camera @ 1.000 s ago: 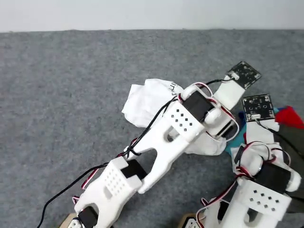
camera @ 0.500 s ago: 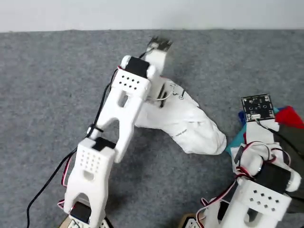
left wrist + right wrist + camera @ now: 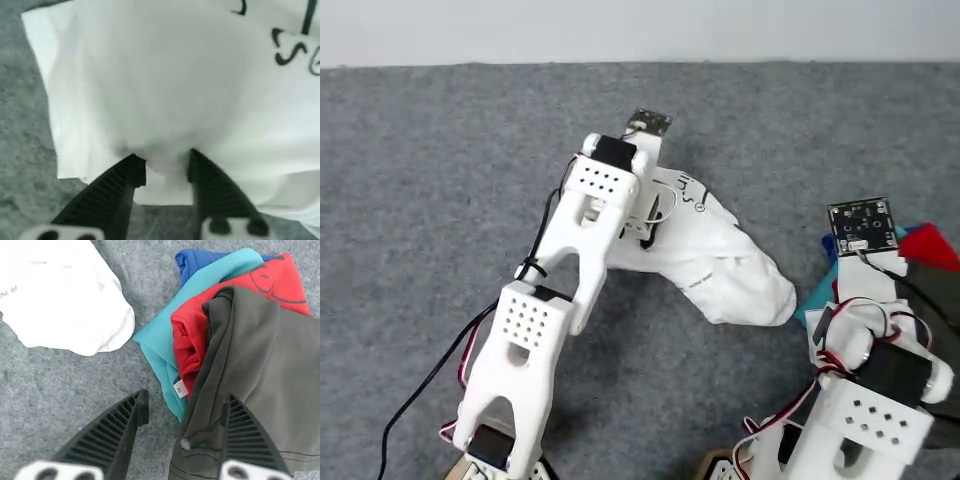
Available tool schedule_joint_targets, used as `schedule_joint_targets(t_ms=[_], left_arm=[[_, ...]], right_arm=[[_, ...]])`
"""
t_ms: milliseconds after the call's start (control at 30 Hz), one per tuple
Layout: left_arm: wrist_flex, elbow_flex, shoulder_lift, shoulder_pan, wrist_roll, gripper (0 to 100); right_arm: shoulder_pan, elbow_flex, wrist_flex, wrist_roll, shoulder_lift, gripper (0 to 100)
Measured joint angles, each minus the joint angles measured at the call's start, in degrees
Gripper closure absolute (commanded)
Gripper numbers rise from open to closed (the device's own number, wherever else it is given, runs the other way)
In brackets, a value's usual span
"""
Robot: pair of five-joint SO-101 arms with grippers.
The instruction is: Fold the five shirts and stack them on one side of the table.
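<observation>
- One crumpled white cotton shirt mid-table, left gripper closing on its edge.
- Four heaped at 3 o'clock: blue shirt, teal shirt, red shirt, olive shirt; right gripper partly open.

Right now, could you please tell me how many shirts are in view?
5. The white shirt lies apart, between the left gripper's closing fingers; the blue shirt, teal shirt, red shirt and dark olive shirt overlap in a pile. Others may be hidden beneath.

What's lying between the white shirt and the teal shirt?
Nothing: just bare grey table separates the white shirt from the teal shirt, clearest in the right wrist view.
</observation>
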Motion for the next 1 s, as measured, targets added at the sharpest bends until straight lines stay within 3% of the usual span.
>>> schedule_joint_targets(t_ms=[333, 600, 900, 1000], left_arm=[[0.0, -5.36, -1.93, 1.23, 0.0, 99], [0.0, -11.69, -25.49, -5.8, 0.0, 99], [0.0, -1.05, -45.01, -8.18, 0.0, 99], [0.0, 1.67, -48.79, -8.26, 0.0, 99]], right_arm=[[0.0, 0.0, 0.0, 0.0, 0.0, 75.7], [0.0, 0.0, 0.0, 0.0, 0.0, 75.7], [-0.26, 0.44, 0.0, 0.0, 0.0, 75.7], [-3.34, 3.34, 0.0, 0.0, 0.0, 75.7]])
